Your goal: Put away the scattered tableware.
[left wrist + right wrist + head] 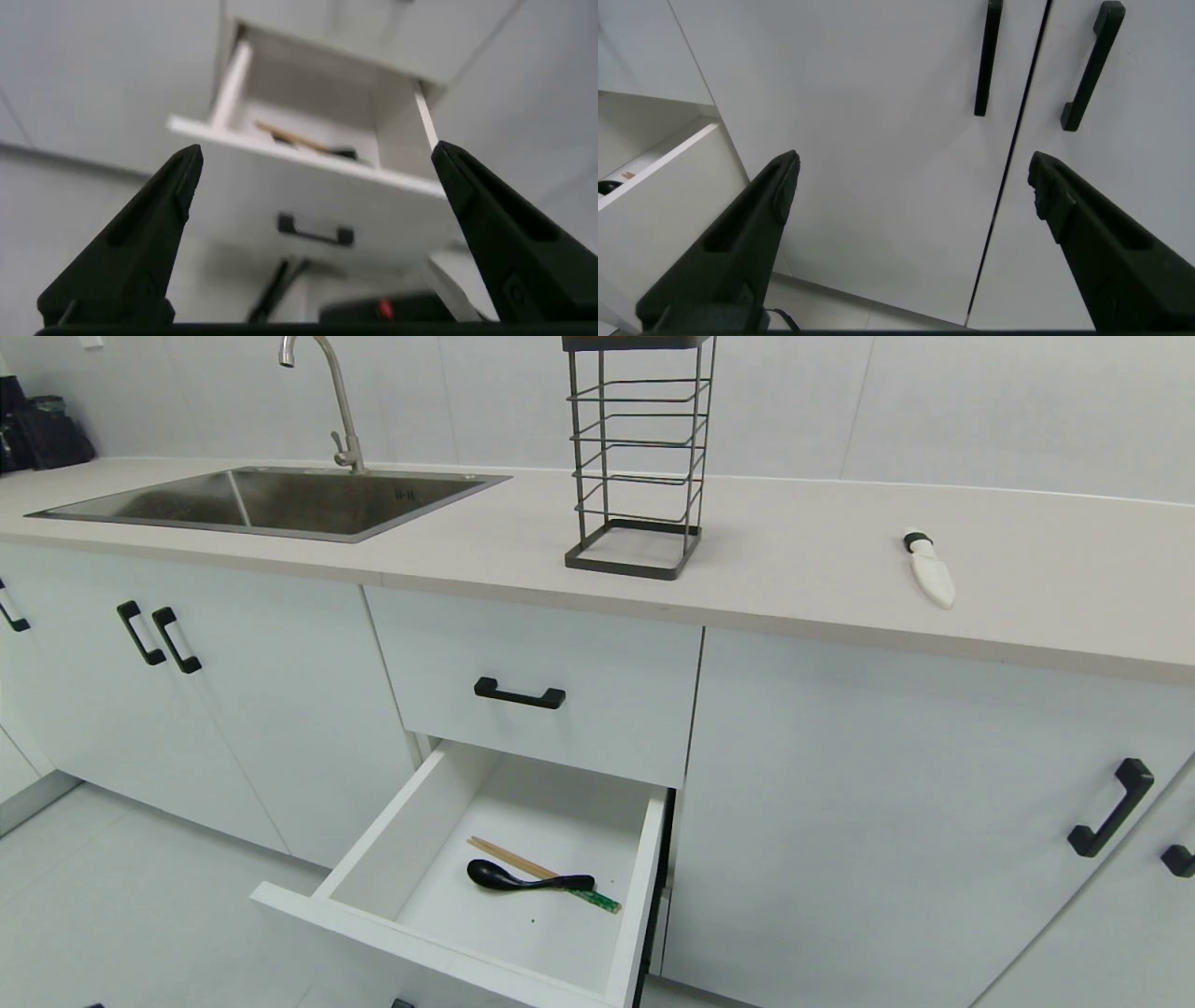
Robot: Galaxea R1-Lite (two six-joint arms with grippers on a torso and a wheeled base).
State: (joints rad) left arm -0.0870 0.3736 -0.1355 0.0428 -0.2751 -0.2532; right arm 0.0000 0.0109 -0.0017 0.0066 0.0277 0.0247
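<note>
Head view: a lone white utensil (929, 569) with a dark band at one end lies on the pale counter (794, 551), at about 2 o'clock from the frame's middle and well apart from everything else. Its long axis runs from 11 o'clock to 5 o'clock, with the banded end farther back and the broad end pointing toward the counter's front edge.

At 6 o'clock, below the counter, the open drawer (383, 840) holds a pair of chopsticks (509, 857) and a black spoon (523, 879), the spoon lying across them. A wire rack (635, 457) stands at 12 o'clock and the sink (271, 499) sits at 10 o'clock.

Both claws are released and hold nothing. The left gripper (316, 154) faces the drawer's front from low down. The right gripper (913, 161) faces the white cabinet doors (878, 140) on the side where the utensil rests.

The right arm looks the nearer of the two. The utensil appears to lie above it, toward 1 o'clock, so a pickup would likely call for a rise to counter level and a grasp across that slanted axis.
</note>
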